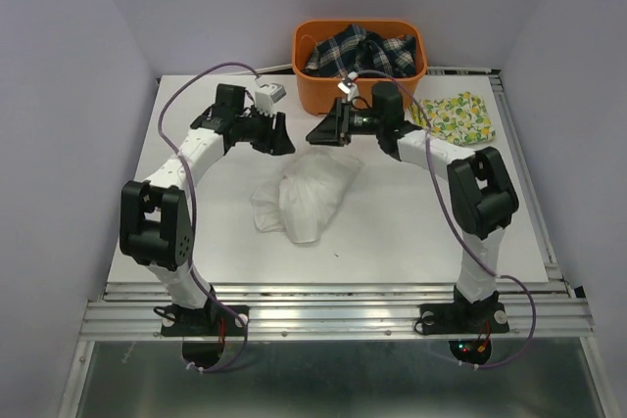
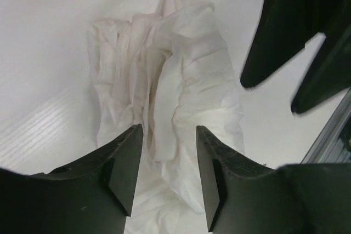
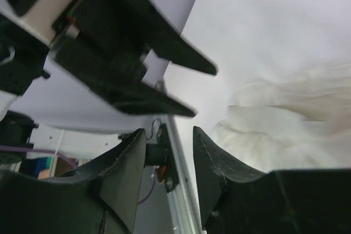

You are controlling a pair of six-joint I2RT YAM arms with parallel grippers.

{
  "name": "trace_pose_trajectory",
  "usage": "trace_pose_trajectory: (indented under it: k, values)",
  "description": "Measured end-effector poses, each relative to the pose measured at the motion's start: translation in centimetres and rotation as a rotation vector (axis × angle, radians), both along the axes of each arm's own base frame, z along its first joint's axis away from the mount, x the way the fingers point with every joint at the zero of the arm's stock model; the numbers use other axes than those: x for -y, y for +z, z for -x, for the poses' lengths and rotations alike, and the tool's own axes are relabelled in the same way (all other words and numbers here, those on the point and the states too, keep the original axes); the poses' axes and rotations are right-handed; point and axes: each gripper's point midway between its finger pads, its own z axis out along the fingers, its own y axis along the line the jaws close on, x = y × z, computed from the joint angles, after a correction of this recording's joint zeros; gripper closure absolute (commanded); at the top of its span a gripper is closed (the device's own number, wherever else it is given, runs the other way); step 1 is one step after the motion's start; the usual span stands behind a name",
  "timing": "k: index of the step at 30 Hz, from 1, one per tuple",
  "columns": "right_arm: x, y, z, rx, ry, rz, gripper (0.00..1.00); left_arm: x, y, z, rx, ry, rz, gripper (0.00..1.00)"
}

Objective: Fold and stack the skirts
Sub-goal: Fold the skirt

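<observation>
The plain white crinkly skirt [image 1: 306, 195] lies bunched in a heap mid-table; it also fills the left wrist view [image 2: 164, 80] and shows at the right of the right wrist view [image 3: 290, 124]. The lemon-print skirt [image 1: 460, 116] lies flat at the back right. My left gripper [image 1: 282, 142] hovers well above the heap's far end, jaws open [image 2: 169, 135], with cloth below them and nothing pinched. My right gripper [image 1: 317, 134] faces it from close by, open [image 3: 169, 141] and empty, beside the heap's far edge.
An orange basket [image 1: 304, 80] holding dark plaid cloth [image 1: 360, 51] stands at the table's back edge, just behind both grippers. The two grippers' fingertips are close together. The table's metal rail [image 1: 333, 312] runs along the near edge.
</observation>
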Motion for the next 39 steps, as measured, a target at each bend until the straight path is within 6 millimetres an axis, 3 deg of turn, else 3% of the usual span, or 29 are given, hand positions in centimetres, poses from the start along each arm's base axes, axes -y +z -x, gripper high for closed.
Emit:
trace_pose_trajectory:
  k: [2,6,9,13,20,26,29,30,32,35,39]
  values:
    - [2.4,0.3,-2.1,0.039,-0.057,0.003,0.56,1.4,0.5,-0.4,0.038,-0.023,-0.03,0.35]
    - [8.1,-1.5,-7.5,0.068,-0.233,0.077,0.6,2.9,0.0,-0.6,0.072,-0.031,-0.095,0.32]
    - [9.6,-2.8,-9.9,0.092,-0.287,0.135,0.62,3.1,-1.2,-1.2,0.074,-0.026,-0.146,0.32]
    - [8.3,-4.2,-11.3,0.124,-0.272,0.169,0.64,3.6,-3.2,-2.2,0.074,-0.041,-0.214,0.32]
    - [6.3,-7.6,-11.6,0.135,-0.222,0.202,0.69,4.2,-5.4,-1.6,0.046,-0.09,-0.246,0.39]
    - [3.3,-8.8,-10.8,0.197,-0.154,0.21,0.73,4.5,-6.2,-1.3,0.024,-0.115,-0.237,0.68]
    - [1.8,-10.7,-10.2,0.207,-0.112,0.229,0.76,4.7,-6.1,-1.2,0.023,-0.126,-0.226,0.83]
    - [1.4,-11.9,-9.8,0.2,-0.095,0.243,0.79,4.7,-6.1,-1.1,0.024,-0.131,-0.223,0.91]
    - [0.7,-14.2,-8.9,0.188,-0.059,0.271,0.82,4.8,-6.1,-1.0,0.023,-0.136,-0.217,0.98]
    - [0.6,-17.0,-7.7,0.161,-0.013,0.314,0.87,4.9,-6.0,-1.0,0.025,-0.139,-0.211,1.0]
    - [0.8,-17.7,-7.3,0.2,0.025,0.337,0.96,4.7,-5.9,-1.0,0.03,-0.132,-0.207,1.0]
